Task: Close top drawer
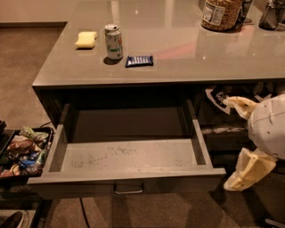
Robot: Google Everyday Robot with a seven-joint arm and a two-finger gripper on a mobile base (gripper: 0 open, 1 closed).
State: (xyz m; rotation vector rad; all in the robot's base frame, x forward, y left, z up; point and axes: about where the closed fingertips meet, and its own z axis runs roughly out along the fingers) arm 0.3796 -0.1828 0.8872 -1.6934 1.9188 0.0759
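The top drawer [129, 156] stands pulled far out from under the grey counter [178, 53], its pale scuffed floor bare and its metal bail handle [128, 189] centred on the front. The gripper [228, 144] hangs just beside the drawer's right front corner, its cream fingers [247, 171] spread wide apart, touching nothing. On the counter a soda can [114, 41] stands between a yellow sponge [86, 39] and a blue snack packet [139, 61]; a jar [221, 13] stands far right. A tray of snacks [22, 151] sits at the left.
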